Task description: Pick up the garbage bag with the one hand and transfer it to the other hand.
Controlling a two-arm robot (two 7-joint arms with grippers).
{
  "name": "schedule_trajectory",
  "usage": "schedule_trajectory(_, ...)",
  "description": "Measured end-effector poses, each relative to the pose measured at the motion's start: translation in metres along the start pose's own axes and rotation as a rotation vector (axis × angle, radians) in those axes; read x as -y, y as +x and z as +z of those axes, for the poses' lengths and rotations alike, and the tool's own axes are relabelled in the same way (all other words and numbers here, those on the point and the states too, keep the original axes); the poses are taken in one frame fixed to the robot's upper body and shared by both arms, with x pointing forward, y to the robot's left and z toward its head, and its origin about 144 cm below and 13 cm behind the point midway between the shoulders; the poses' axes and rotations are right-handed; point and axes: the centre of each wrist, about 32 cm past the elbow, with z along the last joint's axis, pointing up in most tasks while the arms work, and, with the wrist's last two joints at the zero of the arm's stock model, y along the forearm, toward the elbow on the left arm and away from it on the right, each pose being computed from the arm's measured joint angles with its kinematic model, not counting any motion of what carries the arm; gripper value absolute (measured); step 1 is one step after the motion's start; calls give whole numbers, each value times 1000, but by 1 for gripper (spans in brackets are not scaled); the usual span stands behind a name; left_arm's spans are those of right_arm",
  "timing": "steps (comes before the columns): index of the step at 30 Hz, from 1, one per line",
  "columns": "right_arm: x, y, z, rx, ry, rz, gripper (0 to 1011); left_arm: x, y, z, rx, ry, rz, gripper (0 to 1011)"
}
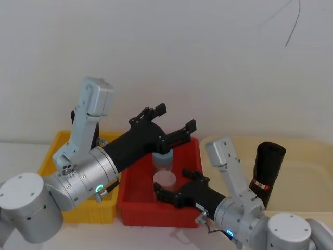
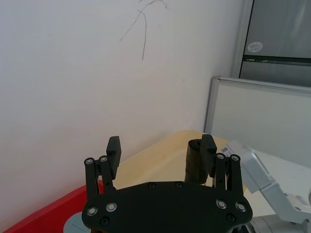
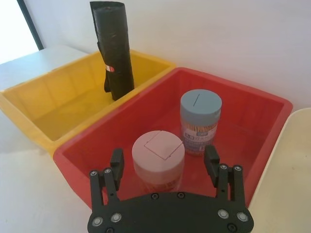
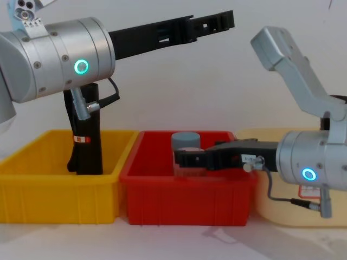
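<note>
One garbage bag [image 1: 268, 172], a black roll with a red-and-white band, stands upright in the cream bin [image 1: 307, 156] on the right. A second roll like it [image 3: 114, 48] leans in the yellow bin [image 3: 58, 97], also seen in the chest view [image 4: 87, 135]. My left gripper [image 1: 174, 119], on the green-lit arm, is open and empty. It hangs high above the red bin [image 1: 135, 208], and the right-hand roll [image 2: 194, 162] lies beyond its fingertips [image 2: 113, 145]. My right gripper [image 1: 176, 185], on the blue-lit arm, is open low over the red bin, straddling a pink-lidded jar [image 3: 158, 148].
A blue-lidded jar [image 3: 200, 104] stands behind the pink one in the red bin. The three bins sit side by side: yellow, red, cream. A plain white wall is close behind them. My left arm's elbow link [image 1: 91, 112] rises over the yellow bin.
</note>
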Motion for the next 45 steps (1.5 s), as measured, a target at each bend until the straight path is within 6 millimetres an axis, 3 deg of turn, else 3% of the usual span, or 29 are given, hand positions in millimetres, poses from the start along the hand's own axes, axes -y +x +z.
schedule_trajectory(17,-12,-2,-3,2,-18,-8,1001,0,0,0,0,0,0,1000)
schedule_trajectory(25,-15,-3,-3,1,-32,-22,847,0,0,0,0,0,0,1000)
schedule_trajectory(30,-16,-4,-4,0,-40,-28,670,0,0,0,0,0,0,1000)
schedule_trajectory(45,-12,-1,1,-16,-26,-50,651,0,0,0,0,0,0,1000)
